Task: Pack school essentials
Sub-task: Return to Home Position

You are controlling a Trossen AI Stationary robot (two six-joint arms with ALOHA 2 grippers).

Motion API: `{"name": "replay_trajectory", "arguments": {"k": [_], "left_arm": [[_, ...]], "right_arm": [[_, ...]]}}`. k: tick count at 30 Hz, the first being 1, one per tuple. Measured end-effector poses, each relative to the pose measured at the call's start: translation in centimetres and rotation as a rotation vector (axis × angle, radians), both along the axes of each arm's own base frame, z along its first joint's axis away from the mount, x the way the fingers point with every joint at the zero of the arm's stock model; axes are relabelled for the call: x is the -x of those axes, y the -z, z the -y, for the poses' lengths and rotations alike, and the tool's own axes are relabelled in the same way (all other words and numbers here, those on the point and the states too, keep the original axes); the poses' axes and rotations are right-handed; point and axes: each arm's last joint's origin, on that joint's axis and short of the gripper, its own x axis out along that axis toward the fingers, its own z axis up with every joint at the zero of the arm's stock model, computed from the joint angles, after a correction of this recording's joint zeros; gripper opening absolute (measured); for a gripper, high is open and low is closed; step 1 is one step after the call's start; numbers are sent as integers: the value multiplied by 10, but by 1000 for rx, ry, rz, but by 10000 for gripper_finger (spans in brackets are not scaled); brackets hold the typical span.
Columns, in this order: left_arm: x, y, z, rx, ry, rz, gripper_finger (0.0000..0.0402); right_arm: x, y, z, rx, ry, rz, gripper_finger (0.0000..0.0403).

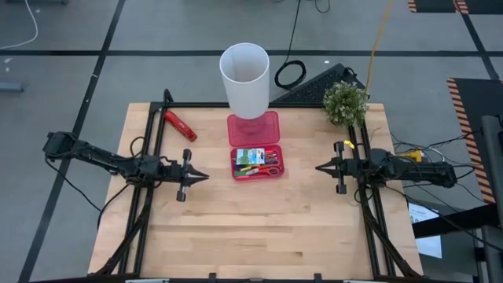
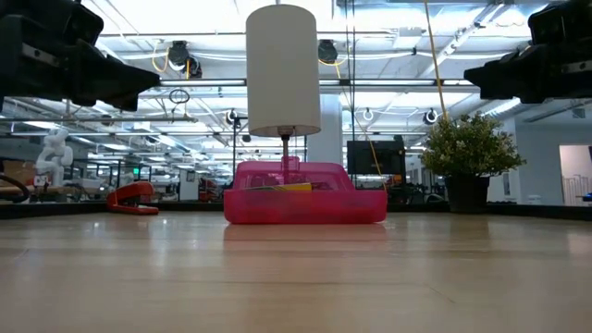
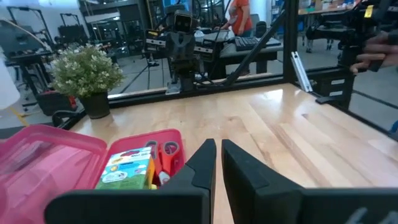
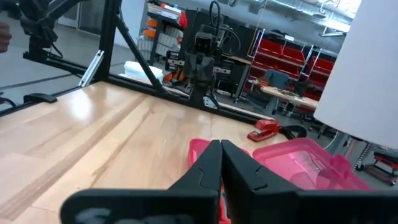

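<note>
The stationery (image 1: 257, 162) already lies in the open pink case (image 1: 236, 172) mid-tabletop, lid (image 1: 253, 128) flipped far. Left hand (image 1: 203, 177) and right hand (image 1: 321, 167) hover clenched either side. Packing looks done; closing the lid likely comes next.

Counter (image 1: 259, 228) was pale wood planks, smooth with a slight sheen. Pencil case (image 1: 257, 163) looked like translucent pink plastic, kinda glossy. White lampshade (image 1: 245, 79) was matt, and both tools were matt black plastic.
</note>
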Motion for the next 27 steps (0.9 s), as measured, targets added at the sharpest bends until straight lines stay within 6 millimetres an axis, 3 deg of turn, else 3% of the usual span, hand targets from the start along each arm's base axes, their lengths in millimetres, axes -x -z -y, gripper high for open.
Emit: {"name": "replay_trajectory", "arguments": {"k": [11,21,27], "left_arm": [[3,-4,-16,-28,-47,23,30],[15,-2,-28,52,-47,-23,30],[23,0,-26,57,-93,-54,5]], "right_arm": [[0,0,0,-30,-1,-1,0],[0,0,0,-31,-1,-1,0],[0,0,0,-31,-1,-1,0]]}}
